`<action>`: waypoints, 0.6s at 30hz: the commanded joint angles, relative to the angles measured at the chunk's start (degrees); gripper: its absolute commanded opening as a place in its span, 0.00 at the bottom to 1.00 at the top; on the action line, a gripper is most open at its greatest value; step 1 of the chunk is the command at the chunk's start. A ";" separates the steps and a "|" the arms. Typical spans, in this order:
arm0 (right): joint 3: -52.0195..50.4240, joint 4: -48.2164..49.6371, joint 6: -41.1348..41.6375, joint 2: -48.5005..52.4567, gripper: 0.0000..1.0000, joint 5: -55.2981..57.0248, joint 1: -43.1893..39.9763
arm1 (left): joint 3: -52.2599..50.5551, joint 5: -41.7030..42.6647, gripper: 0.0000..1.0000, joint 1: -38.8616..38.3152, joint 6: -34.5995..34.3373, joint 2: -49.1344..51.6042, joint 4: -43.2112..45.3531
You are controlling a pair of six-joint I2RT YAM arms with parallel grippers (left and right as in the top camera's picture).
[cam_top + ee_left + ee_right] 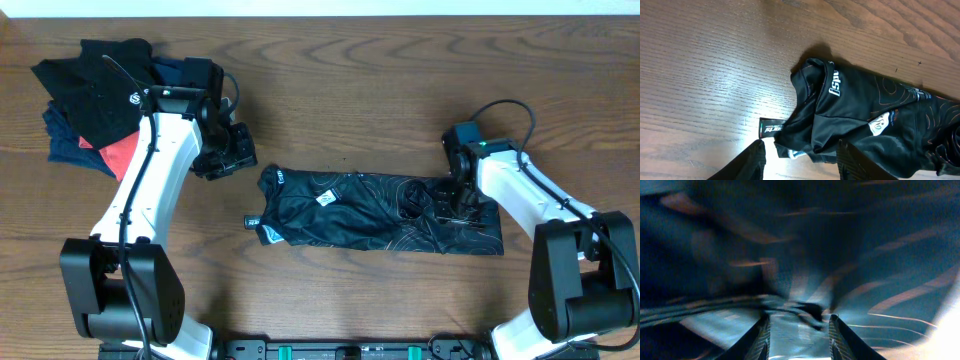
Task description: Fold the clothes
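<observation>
The black jersey (pixel 350 215) lies on the wooden table as a long rumpled strip with copper contour lines, its collar end at the left. My left gripper (pixel 228 160) hovers just up-left of that collar, apart from the cloth. In the left wrist view the left gripper (pixel 802 160) is open, with the collar and white lettering of the jersey (pixel 855 105) ahead of it. My right gripper (pixel 455 205) is moving low over the strip's right part, beside a bunched fold. Seen from its wrist, the right gripper (pixel 799 340) has its fingers apart, with blurred jersey fabric (pixel 840 240) filling the gap and the whole view.
A pile of other garments sits at the far left: a plain black top (pixel 100 85), navy cloth (pixel 65 140) and coral-red cloth (pixel 120 155), close behind my left arm. A small black tag (pixel 250 222) pokes out at the strip's left end.
</observation>
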 commanded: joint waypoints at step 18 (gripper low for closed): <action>0.44 3.10 -25.79 -0.04 0.32 -34.29 2.10 | -0.17 -0.55 0.48 0.22 -0.09 -0.48 -0.35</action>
